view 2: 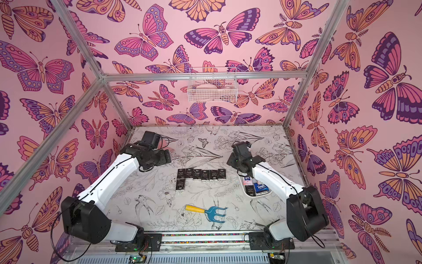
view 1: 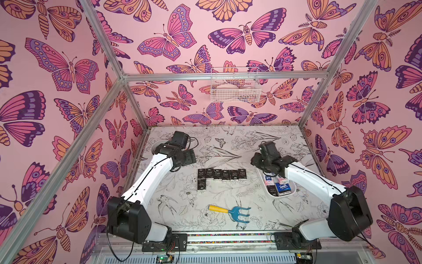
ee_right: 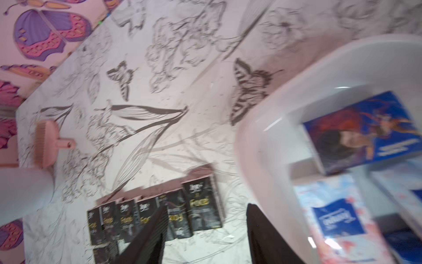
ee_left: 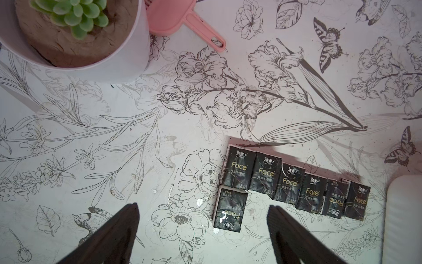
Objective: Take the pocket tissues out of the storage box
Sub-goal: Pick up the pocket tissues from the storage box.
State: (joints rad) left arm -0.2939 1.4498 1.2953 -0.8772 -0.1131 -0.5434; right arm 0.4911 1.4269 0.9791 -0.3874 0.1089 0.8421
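Butterfly wallpaper on every side, plus a black-and-white floral printed tabletop (view 1: 228, 146) under both arms. Seven small flat black "Face" pocket tissues (view 1: 219, 174) lie on it in a neat L, between the two grippers.

The shallow white plastic storage box (ee_right: 260, 146) sits right beside the right gripper (ee_right: 207, 205), on its outer side. It's not empty yet: there's a dark blue Tempo packet (view 1: 282, 188), a white-and-pink packet (ee_right: 335, 217) and at least a couple more.

The right gripper's fingers are spread with nothing between them, hanging over the end of the black row, next to the box rim. The left gripper (ee_left: 203, 205) is spread wide too, also empty, with the row's other end just off one fingertip.

Stuff that could go sideways, probably:
- the packets lie flat and crammed together, so a pinch might grab two or slide off the slick wrap
- a finger landing on the rim would shove or tip that light box
- swinging in could clip the last black packet and wreck the row

The right wrist view is blurry, so the gaps between packets are hard to judge.
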